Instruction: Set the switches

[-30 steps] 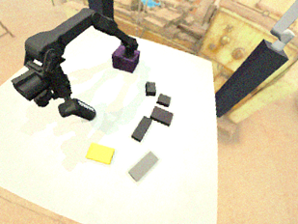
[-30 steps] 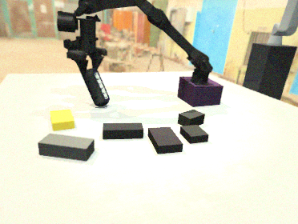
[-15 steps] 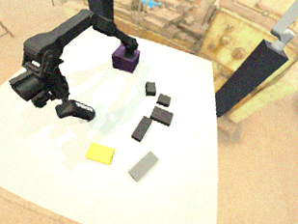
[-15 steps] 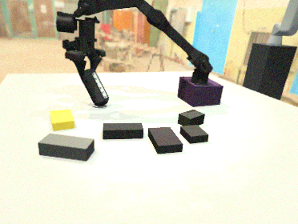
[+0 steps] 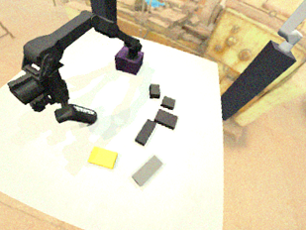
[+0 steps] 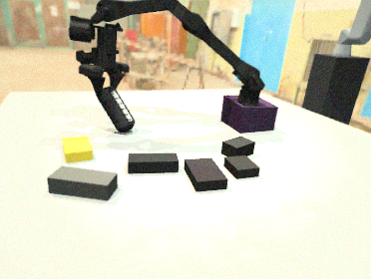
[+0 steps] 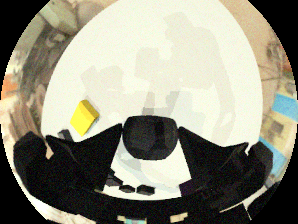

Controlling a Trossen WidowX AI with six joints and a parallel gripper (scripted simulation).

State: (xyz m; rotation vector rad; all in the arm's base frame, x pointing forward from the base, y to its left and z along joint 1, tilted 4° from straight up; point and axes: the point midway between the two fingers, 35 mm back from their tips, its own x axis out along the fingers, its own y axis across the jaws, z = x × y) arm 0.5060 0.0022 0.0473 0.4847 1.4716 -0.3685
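Observation:
The dark grey controller unit (image 5: 81,114) (image 6: 120,112) (image 7: 150,131) is held in my gripper (image 5: 61,108) (image 6: 106,82) (image 7: 150,128) at the left of the white bench (image 5: 178,204). It hangs tilted, upper end between the fingers, lower end at or just above the bench. A row of small white marks shows along one face in the top and exterior views, too small to read. In the wrist view I see only the unit's rounded dark end between the two fingers. The gripper is shut on the unit.
A yellow block (image 5: 103,157) (image 6: 78,148) (image 7: 84,116) and a grey block (image 5: 147,170) (image 6: 82,182) lie near the front. Several dark modules (image 5: 145,132) (image 5: 166,119) (image 6: 153,162) (image 6: 204,173) lie mid-bench. The arm's purple base (image 5: 128,61) (image 6: 248,114) stands at the back.

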